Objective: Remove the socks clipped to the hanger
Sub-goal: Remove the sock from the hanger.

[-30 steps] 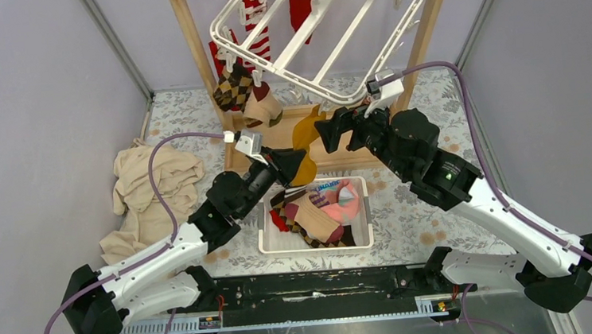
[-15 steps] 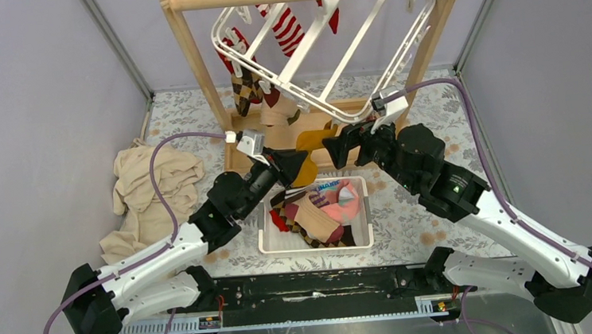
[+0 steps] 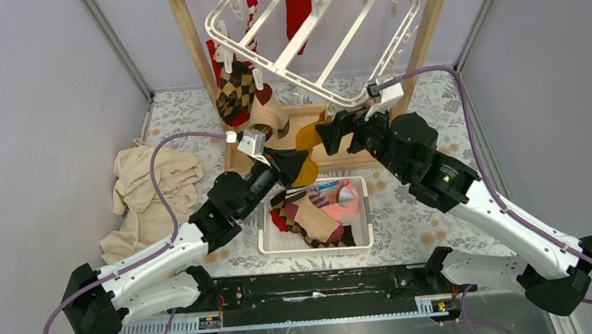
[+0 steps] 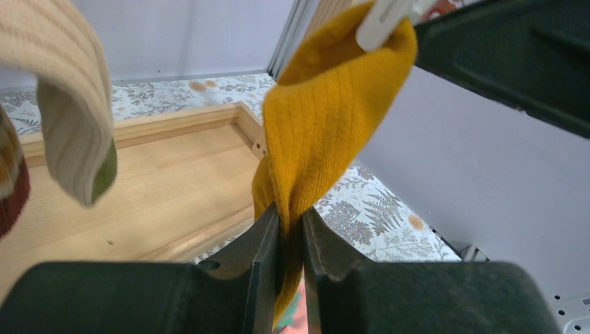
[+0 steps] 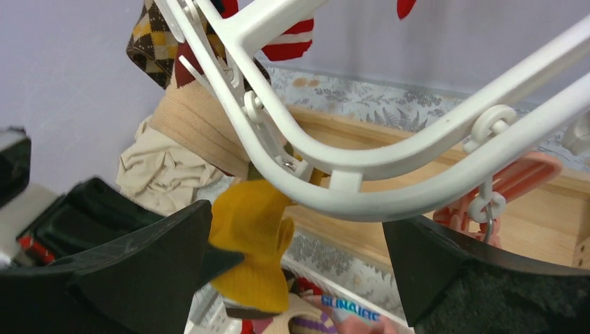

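The white hanger hangs tilted from the wooden rack. An argyle sock, a tan sock, a red-white striped sock and a red sock are clipped to it. My left gripper is shut on the lower part of the mustard yellow sock. In the left wrist view the gripper pinches the sock, whose top sits in a white clip. My right gripper is open just under the hanger's near rim, beside the yellow sock.
A white basket with several socks sits below both grippers. The wooden rack's posts and base tray stand behind. A beige cloth lies at the left. A pink clip piece hangs off the hanger.
The hanger swung up and forward half a second ago and has swung back down. My right gripper shifted slightly with it. My left gripper has kept hold of the yellow sock.
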